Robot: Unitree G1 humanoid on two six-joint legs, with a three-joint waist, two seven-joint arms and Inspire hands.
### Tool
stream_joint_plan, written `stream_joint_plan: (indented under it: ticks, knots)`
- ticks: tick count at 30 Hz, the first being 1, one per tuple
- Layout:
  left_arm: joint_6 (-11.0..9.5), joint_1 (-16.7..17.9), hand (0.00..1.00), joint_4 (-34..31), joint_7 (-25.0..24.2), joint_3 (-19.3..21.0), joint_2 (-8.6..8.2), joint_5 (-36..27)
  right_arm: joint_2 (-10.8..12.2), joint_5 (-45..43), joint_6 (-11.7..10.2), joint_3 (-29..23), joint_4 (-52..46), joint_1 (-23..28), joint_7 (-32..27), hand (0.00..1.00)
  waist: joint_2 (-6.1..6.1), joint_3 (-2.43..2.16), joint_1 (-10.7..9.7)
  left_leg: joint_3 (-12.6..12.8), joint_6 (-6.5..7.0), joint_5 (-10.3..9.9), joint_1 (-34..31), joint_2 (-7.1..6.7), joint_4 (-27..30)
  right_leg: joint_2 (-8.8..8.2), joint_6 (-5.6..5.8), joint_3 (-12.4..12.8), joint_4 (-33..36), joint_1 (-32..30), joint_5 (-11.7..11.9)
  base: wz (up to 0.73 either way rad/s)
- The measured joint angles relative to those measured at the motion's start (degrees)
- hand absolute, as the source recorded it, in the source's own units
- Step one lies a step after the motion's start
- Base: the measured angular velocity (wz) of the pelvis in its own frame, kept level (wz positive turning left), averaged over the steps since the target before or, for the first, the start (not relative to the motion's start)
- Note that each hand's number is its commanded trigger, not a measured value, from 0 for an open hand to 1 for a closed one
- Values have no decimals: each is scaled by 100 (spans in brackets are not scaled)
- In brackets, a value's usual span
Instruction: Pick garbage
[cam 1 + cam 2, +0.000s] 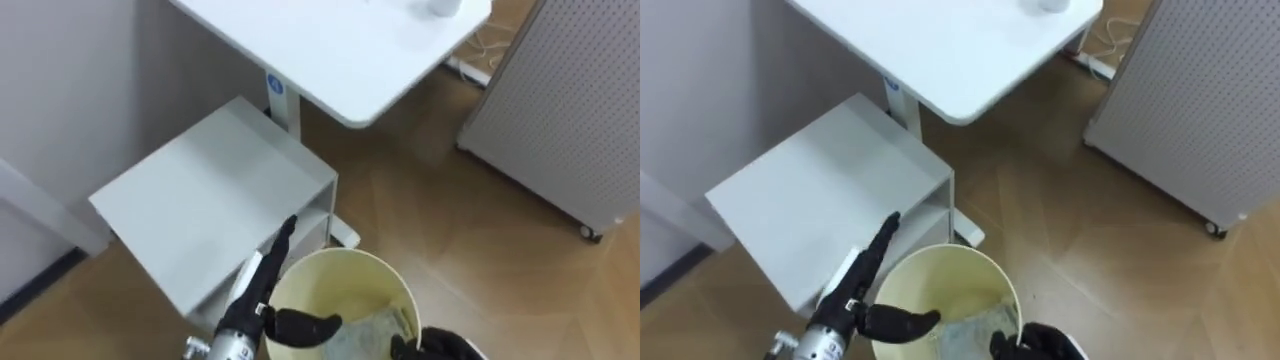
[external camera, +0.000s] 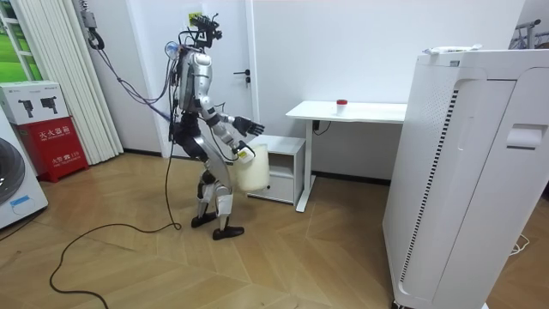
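I hold a cream round bin [image 1: 345, 275] low in front of me; in the room view the bin [image 2: 254, 168] hangs at hip height as I stand by the low cabinet. A pale crumpled piece of garbage [image 1: 375, 325] lies at its bottom. My left hand [image 1: 265, 290] is at the bin's left rim, fingers straight and pointing ahead, thumb reaching over the rim. My right hand [image 1: 445, 347] shows dark at the near right rim, curled over the edge. In the room view the left hand [image 2: 249, 127] is spread open above the bin.
A low grey cabinet [image 1: 210, 190] stands just ahead on the left, under the corner of a white desk [image 1: 330, 50] with a small white cup [image 1: 445, 8]. A tall perforated white unit [image 1: 570, 110] on castors stands to the right, wooden floor between.
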Motion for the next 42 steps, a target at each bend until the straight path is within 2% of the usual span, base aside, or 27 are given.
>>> stream_joint_plan:
  ticks: [3, 4, 5, 7, 9, 11, 12, 14, 24, 26, 27, 28, 30, 32, 33, 34, 35, 36, 37, 38, 39, 40, 41, 42]
  knots:
    - [-13, 228, 0, -631, 70, 178, 150, 25, -49, -101, 0, -225, -460, 300, 5, 100, 17, -34, -1, 138, -1, 2, 393, -69, -239, 37, 44, 65, -135, 278, 7, -19]
    - [-46, 333, 0, -800, 147, 282, 172, 40, -56, -145, -2, -277, -518, 374, 19, 100, 38, -60, 6, 243, -1, 2, 584, -62, -358, 110, 67, 127, -213, 421, 30, -37]
    - [-52, 382, 0, -862, 176, 337, 174, 39, -62, -168, -1, -277, -534, 408, 19, 100, 39, -64, 20, 313, -1, 1, 714, -61, -423, 125, 74, 152, -232, 502, 39, -49]
    - [-91, 568, 0, -995, 274, 621, 173, 60, -61, -247, 2, -279, -620, 554, 20, 100, 23, -110, 47, 607, -6, -8, 1192, -62, -627, 126, 73, 104, -305, 782, 40, -66]
    - [-93, 652, 0, -1077, 401, 826, 175, 196, -70, -407, 4, -321, -623, 643, 38, 100, 14, -143, 53, 774, -12, -45, 1460, -31, -768, 102, 33, -117, -373, 944, 64, -60]
    - [-93, 662, 0, -1185, 584, 1028, 234, 457, -73, -751, 66, -327, -623, 694, 95, 100, -49, -198, 45, 1035, -21, -63, 1749, 32, -934, 60, -81, -518, -524, 1140, 138, -55]
    - [-93, 667, 0, -1218, 638, 1045, 242, 469, -76, -809, 70, -330, -623, 708, 95, 100, -61, -211, 41, 1068, -28, -67, 1804, 36, -964, 48, -91, -581, -553, 1185, 144, -34]
    - [-102, 683, 0, -1371, 766, 1007, 230, 468, -157, -884, 70, -386, -624, 826, 134, 100, -70, -222, 14, 1123, -38, -72, 2040, 46, -1065, 28, -118, -781, -677, 1417, 163, -17]
    - [-101, 777, 0, -1856, 802, 1003, 240, 435, -223, -889, 119, -395, -702, 879, 137, 100, -126, -231, -1, 1324, -97, -72, 2586, 50, -1319, 79, -141, -825, -682, 1774, 98, -9]
    - [-100, 782, 0, -1937, 798, 1041, 236, 407, -221, -899, 119, -415, -709, 885, 138, 100, -124, -229, 17, 1395, -132, -89, 2683, 108, -1301, 156, -159, -847, -710, 1866, 81, -8]
    - [-100, 788, 0, -1960, 798, 1059, 240, 395, -220, -921, 119, -414, -717, 889, 138, 100, -125, -230, 32, 1419, -157, -105, 2715, 129, -1281, 176, -177, -861, -708, 1892, 70, -23]
    - [-100, 816, 0, -2047, 799, 1121, 241, 387, -220, -994, 119, -414, -756, 889, 140, 100, -127, -229, 53, 1496, -202, -152, 2765, 199, -1221, 183, -228, -931, -693, 1936, 35, -34]
    - [-100, 937, 0, -2222, 809, 1261, 241, 400, -222, -1152, 120, -414, -856, 889, 174, 100, -149, -238, 62, 1630, -277, -199, 2859, 251, -1156, 197, -324, -1067, -577, 1930, -67, -39]
    - [-100, 1045, 0, -2273, 879, 1300, 275, 394, -224, -1254, 120, -412, -910, 895, 192, 100, -145, -237, 66, 1664, -359, -245, 2918, 266, -952, 255, -387, -986, -501, 1925, -193, -47]
    - [-99, 1115, 0, -2283, 876, 1343, 287, 361, -225, -1327, 147, -391, -967, 904, 193, 100, -150, -238, 187, 1402, -340, -232, 2852, 287, -606, 391, -412, -671, -477, 1926, -268, -98]
    - [-99, 1225, 0, -2377, 875, 1429, 276, 323, -236, -1360, 179, -393, -1088, 907, 191, 100, -114, -229, 321, 723, -243, -168, 2628, 252, -128, 538, -446, -336, -511, 1967, -290, -131]
    - [-99, 1302, 0, -2480, 875, 1515, 245, 278, -274, -1398, 179, -393, -1180, 908, 199, 100, -69, -226, 392, -73, -241, -184, 2398, 97, 85, 625, -454, -105, -576, 2036, -265, -103]
    - [-100, 1306, 0, -2520, 874, 1547, 238, 238, -285, -1421, 179, -396, -1213, 910, 200, 100, -65, -230, 390, -346, -255, -176, 2271, 8, 62, 624, -452, -39, -590, 2053, -261, -74]
    - [-148, 1304, 0, -2603, 877, 1616, 194, 168, -316, -1477, 179, -421, -1279, 909, 216, 100, -72, -226, 394, -702, -306, -145, 1997, -139, 28, 622, -452, 107, -584, 2067, -261, -67]
    - [-259, 1305, 0, -2617, 902, 1668, 168, 95, -329, -1498, 178, -429, -1296, 908, 218, 100, -75, -226, 468, -937, -307, -100, 1784, -254, -143, 626, -445, 265, -578, 2089, -252, -78]
    - [-296, 1306, 0, -2620, 922, 1684, 162, 89, -340, -1508, 178, -428, -1296, 908, 217, 100, -73, -227, 504, -1043, -339, -35, 1720, -298, -280, 627, -450, 309, -580, 2113, -240, -83]
    - [-326, 1310, 0, -2653, 962, 1719, 154, 59, -354, -1528, 178, -428, -1296, 909, 216, 100, -34, -225, 522, -1195, -371, 175, 1615, -309, -596, 634, -438, 296, -589, 2140, -248, -73]
    - [-337, 1312, 0, -2679, 1062, 1723, 147, 40, -368, -1593, 179, -428, -1296, 926, 218, 100, 10, -260, 520, -1274, -342, 489, 1581, -295, -701, 652, -416, 286, -587, 2170, -272, -66]
    - [-343, 1312, 0, -2682, 1114, 1727, 155, 26, -359, -1598, 184, -428, -1295, 928, 213, 100, 7, -279, 527, -1281, -315, 522, 1594, -291, -744, 650, -402, 291, -587, 2179, -281, -42]
